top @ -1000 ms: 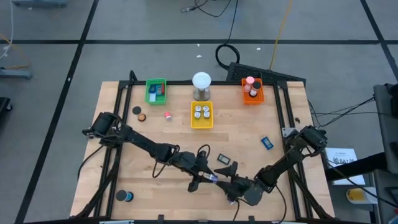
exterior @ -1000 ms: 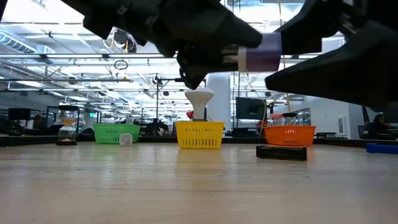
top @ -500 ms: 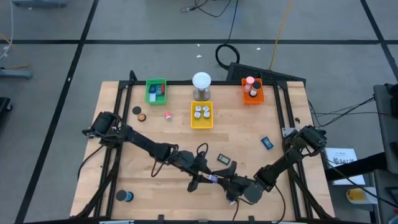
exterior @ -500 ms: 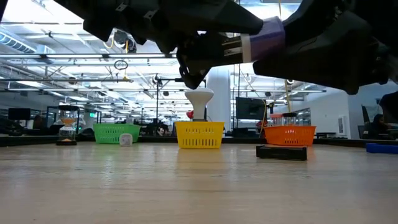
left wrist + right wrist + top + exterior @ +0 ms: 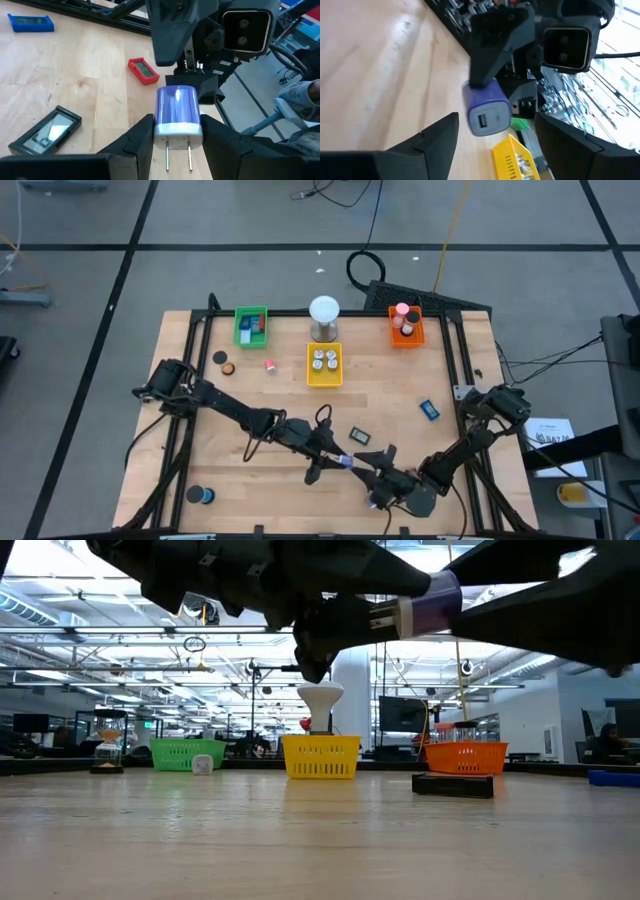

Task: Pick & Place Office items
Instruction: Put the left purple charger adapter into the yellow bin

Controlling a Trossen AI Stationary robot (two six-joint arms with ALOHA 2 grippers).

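My left gripper [image 5: 340, 463] [image 5: 177, 131] is shut on a purple-and-white plug charger [image 5: 177, 112] [image 5: 430, 612], held in the air above the table's near middle. My right gripper [image 5: 383, 472] [image 5: 496, 120] faces it from the right, open, and touches nothing. The charger [image 5: 487, 107] stands ahead of its spread fingers. On the wood rest a dark flat rectangular piece [image 5: 360, 437] [image 5: 45, 131], a red piece [image 5: 144, 70] and a blue piece [image 5: 429, 409] [image 5: 31, 22]. My left gripper pinches the charger between its two fingers [image 5: 142, 131], one on each side of the body at the white pronged end [image 5: 160, 131]. The fingers lie about level, pointing toward the table's right. The charger is lifted clear, its prongs toward my wrist and its socket end [image 5: 482, 121] toward the right gripper.
Along the far edge stand a green tray [image 5: 251, 326], a yellow tray [image 5: 323, 364], an orange tray [image 5: 405, 326] and a white-domed cylinder [image 5: 324, 318]. Small round bits [image 5: 220, 358] and a pink bit [image 5: 270, 365] lie far left, and a black roll [image 5: 200, 495] near left.
My left gripper has carried the charger a little toward the table's right and slightly up, still shut on it. My right arm has risen a little, its gripper still facing the charger.
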